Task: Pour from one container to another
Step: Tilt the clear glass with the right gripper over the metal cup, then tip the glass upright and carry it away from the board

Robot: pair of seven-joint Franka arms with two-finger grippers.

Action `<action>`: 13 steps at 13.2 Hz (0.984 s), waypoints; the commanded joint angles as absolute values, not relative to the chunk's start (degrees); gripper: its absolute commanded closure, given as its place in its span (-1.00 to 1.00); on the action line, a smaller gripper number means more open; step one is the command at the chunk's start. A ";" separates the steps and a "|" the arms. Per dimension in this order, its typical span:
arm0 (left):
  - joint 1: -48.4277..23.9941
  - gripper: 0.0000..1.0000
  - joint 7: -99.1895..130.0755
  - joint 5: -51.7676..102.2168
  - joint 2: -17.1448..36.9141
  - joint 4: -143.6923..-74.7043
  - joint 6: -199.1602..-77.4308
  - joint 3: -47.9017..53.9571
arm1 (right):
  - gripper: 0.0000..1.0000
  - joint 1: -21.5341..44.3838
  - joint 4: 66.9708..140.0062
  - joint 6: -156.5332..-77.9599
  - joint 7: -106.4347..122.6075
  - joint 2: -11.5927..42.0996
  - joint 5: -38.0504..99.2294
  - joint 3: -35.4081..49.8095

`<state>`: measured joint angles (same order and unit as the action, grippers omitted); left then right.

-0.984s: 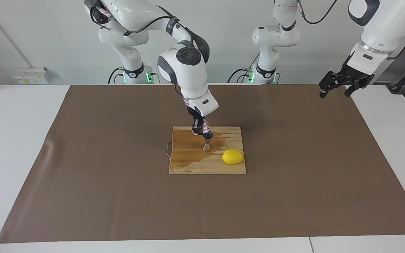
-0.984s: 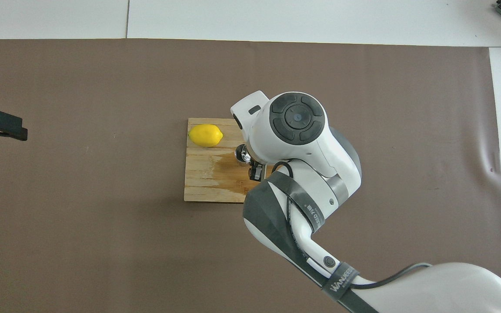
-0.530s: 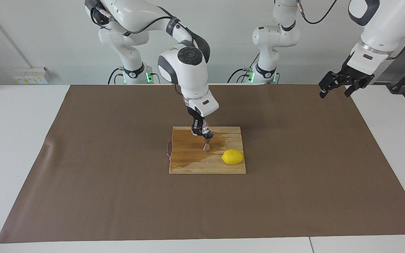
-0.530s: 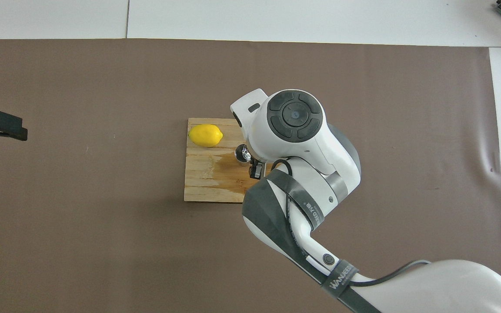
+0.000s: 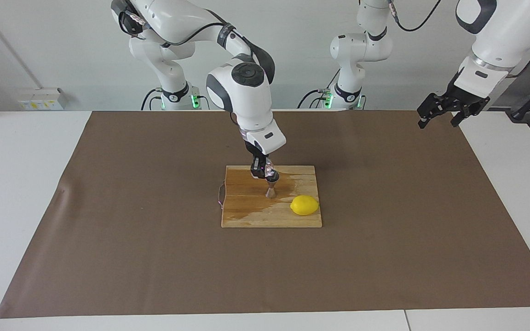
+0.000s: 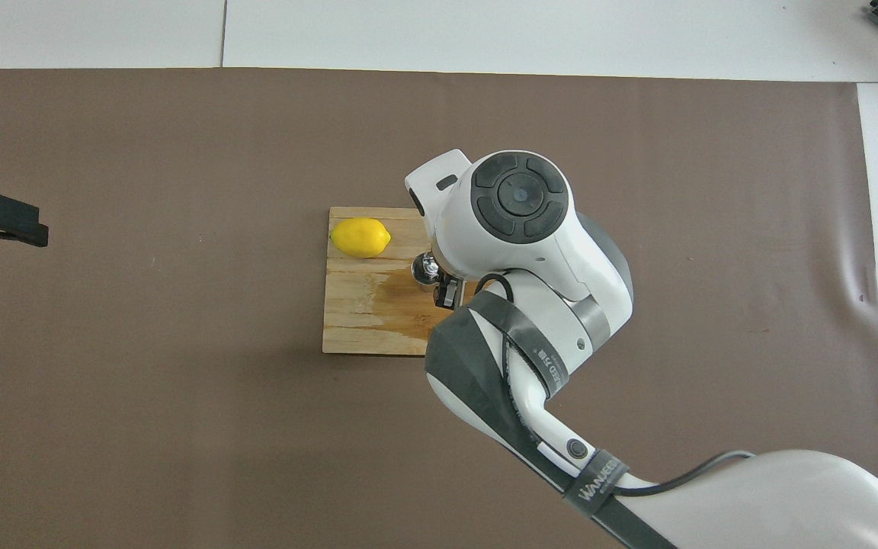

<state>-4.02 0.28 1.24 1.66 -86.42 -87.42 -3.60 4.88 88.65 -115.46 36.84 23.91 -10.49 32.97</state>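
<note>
- My right fingers grip the clear glass cup, tilted right over the steel jigger.
- The jigger stands upright just below those fingers, on the wooden board, which shows a wet patch.
- The lemon lies on the board beside the jigger, toward my left arm's end.
- My left fingers wait open over the table's end.
</note>
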 commanded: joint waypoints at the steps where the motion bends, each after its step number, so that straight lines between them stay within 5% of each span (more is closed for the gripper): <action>1: -3.78 -1.00 0.09 1.05 0.44 -87.54 -87.01 -3.51 | 0.52 3.34 88.06 -116.37 35.86 24.26 -9.94 34.72; 8: -3.78 -1.00 0.09 1.05 0.44 -87.54 -87.01 -3.52 | 0.47 -0.78 89.73 -116.46 47.08 17.24 5.94 33.58; 13: -3.78 -1.00 0.09 1.05 0.44 -87.54 -87.01 -3.52 | 0.44 -1.58 97.28 -117.76 73.33 10.81 27.72 20.41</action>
<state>-4.02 0.28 1.24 1.66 -86.42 -87.41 -3.60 -0.42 91.47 -115.71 63.07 13.48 19.62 24.14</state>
